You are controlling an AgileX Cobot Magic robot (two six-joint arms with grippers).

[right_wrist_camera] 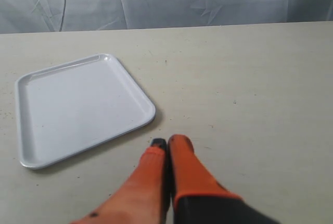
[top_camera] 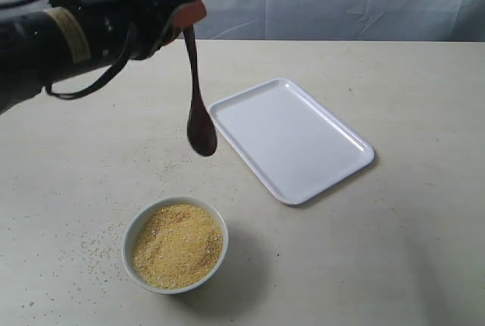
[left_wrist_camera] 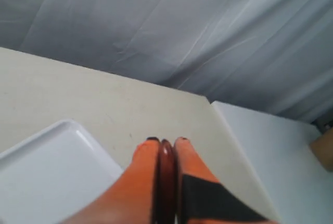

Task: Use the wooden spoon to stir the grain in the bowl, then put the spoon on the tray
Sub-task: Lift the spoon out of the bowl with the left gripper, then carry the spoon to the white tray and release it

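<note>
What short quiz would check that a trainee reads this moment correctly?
1. True or false: the wooden spoon lies on the tray.
2. Which side grips the spoon? A) left B) right C) neither
3. Fill in: loose specks of ___ lie scattered on the table beside the bowl.
Key: 1 false, it hangs head-down in the air. 2 A, the left hand; the right hand is shut on nothing. 3 grain.
</note>
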